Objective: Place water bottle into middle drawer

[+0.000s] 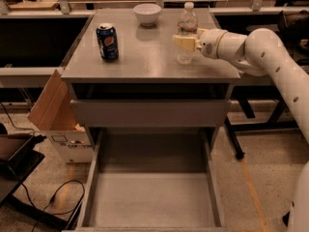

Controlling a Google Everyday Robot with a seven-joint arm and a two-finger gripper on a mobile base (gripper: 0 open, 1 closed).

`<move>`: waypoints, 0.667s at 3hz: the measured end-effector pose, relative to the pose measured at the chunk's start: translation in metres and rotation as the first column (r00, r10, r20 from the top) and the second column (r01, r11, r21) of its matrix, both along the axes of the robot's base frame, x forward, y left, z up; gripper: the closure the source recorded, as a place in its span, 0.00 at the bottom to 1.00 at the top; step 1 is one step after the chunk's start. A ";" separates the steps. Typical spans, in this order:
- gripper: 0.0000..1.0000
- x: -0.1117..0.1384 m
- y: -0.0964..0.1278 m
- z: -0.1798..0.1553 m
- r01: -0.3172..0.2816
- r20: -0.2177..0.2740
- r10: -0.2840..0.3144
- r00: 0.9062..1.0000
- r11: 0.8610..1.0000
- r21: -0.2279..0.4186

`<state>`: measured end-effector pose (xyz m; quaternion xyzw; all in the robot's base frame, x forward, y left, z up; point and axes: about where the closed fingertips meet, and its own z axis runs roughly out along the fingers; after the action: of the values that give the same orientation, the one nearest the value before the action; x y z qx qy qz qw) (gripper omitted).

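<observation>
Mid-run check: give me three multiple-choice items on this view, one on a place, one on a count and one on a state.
1. Where is the tool?
A) at the water bottle on the cabinet top
B) tucked down out of view
C) raised high above everything

2. How many things stand on the cabinet top?
A) one
B) three
C) five

3. The middle drawer is:
A) pushed shut
B) pulled out
C) taken away

Key:
1 A, the tool is level with the bottle at the top's right front.
2 B, the soda can, the bowl and the bottle stand there.
3 B, the drawer's bare floor shows below the cabinet.
</observation>
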<state>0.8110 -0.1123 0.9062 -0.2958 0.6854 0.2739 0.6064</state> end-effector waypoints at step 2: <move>1.00 -0.003 0.010 0.009 -0.028 -0.006 0.028 1.000 0.999 -0.020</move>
<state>0.8078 -0.1018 0.9147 -0.3107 0.6856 0.2762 0.5977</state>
